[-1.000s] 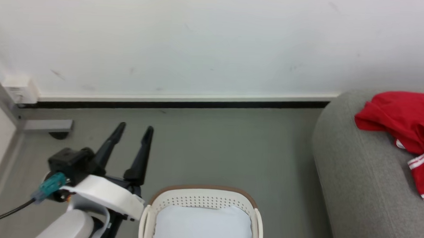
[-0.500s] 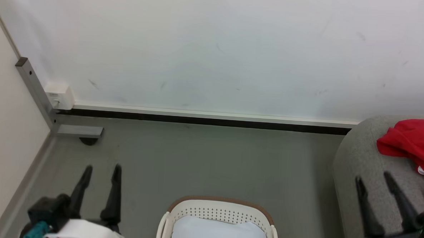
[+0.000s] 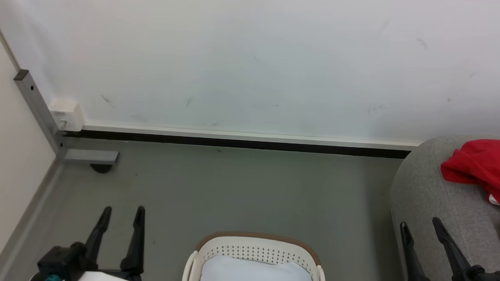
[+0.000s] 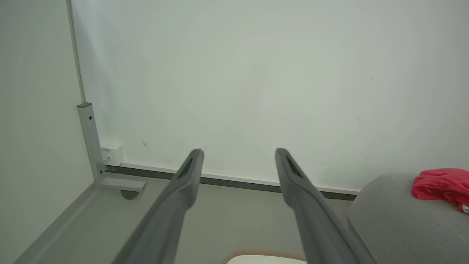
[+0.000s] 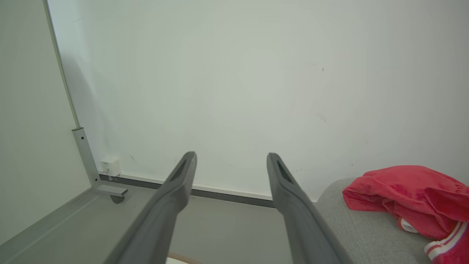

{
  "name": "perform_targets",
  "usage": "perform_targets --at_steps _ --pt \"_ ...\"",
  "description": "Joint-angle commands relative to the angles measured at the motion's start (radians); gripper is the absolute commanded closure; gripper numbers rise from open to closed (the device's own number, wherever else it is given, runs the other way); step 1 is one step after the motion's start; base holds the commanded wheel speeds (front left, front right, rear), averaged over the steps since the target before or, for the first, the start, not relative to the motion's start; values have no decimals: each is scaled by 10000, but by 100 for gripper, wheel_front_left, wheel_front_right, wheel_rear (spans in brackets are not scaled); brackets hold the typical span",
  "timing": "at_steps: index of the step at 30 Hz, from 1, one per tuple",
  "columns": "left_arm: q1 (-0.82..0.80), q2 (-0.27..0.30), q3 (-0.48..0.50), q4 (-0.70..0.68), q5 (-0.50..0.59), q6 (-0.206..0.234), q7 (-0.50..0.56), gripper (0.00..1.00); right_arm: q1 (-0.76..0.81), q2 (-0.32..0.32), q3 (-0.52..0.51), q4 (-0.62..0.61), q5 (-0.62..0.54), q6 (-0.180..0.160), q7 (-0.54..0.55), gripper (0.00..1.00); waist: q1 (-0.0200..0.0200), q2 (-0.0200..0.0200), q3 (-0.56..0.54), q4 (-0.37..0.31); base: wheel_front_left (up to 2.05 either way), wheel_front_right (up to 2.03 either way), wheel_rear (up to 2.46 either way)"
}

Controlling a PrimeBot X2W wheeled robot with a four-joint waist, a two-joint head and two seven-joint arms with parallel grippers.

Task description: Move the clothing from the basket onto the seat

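- The clothing [image 3: 485, 167] is lying as one red heap with white stripes, at about 3 o'clock in the head view. How many garments are making up the heap cannot be told.
- The one grey seat [image 3: 433, 199] is carrying that heap on its top, with its rounded edge curving toward 5 o'clock.
- The one basket [image 3: 253, 252] is standing on the floor [image 3: 239, 186] at 6 o'clock, apart from the seat, and is showing its pale lining [image 3: 254, 278].
- Two grippers are showing, each with two dark fingers:
  - The right gripper [image 3: 420, 223] is hanging at 4 o'clock over the seat's near edge, spread wide and gripping nothing.
  - The left gripper [image 3: 124, 209] is hanging at 7 o'clock over the floor, also spread wide and gripping nothing.
- One white wall [image 3: 254, 52] is filling the 12 o'clock half, with one grey metal post [image 3: 36, 106] and one small white box [image 3: 66, 114] sitting at 9 o'clock.
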Motion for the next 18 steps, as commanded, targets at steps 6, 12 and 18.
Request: perform_targets --at_steps 6,12,18 --pt "196 -322 393 132 438 -309 -3 0 -33 107 -115 -84 -74 -26 -69 0 1 -1 38 -11 0 0 0" --pt "215 -565 706 273 632 -574 -3 0 -61 179 -147 -115 -92 -26 -91 0 1 -1 65 -18 0 0 0" --pt "221 -732 865 364 882 -783 -4 0 -65 259 -237 -88 -88 -26 -83 0 1 -1 66 -23 0 0 0"
